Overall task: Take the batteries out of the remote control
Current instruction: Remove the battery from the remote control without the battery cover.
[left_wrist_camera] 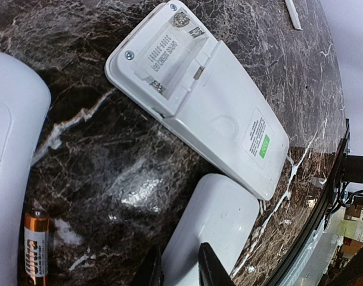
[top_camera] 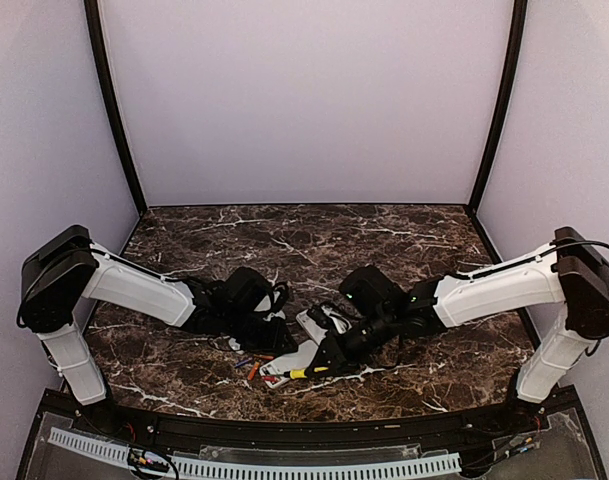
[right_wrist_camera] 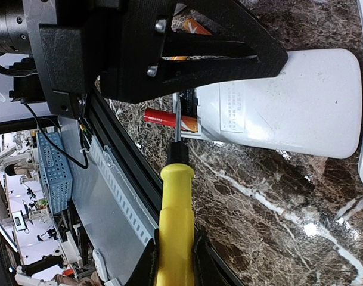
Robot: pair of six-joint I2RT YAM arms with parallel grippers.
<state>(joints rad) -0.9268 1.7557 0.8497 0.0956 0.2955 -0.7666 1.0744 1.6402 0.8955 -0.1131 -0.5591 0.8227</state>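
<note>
Batteries, tiny orange-red cylinders, loose on the dark marble table. Clamped in the right gripper: a yellow-handled screwdriver, tip at the open end of a white plastic remote control, one battery just beside it. Over the same remote, left gripper with fingers narrowly parted, grip impossible to tell. Near it, a second white remote, compartment empty, and an orange-and-black battery.

A yellow-handled screwdriver shows against the dark, white-veined marble table, which pale lilac walls enclose.
</note>
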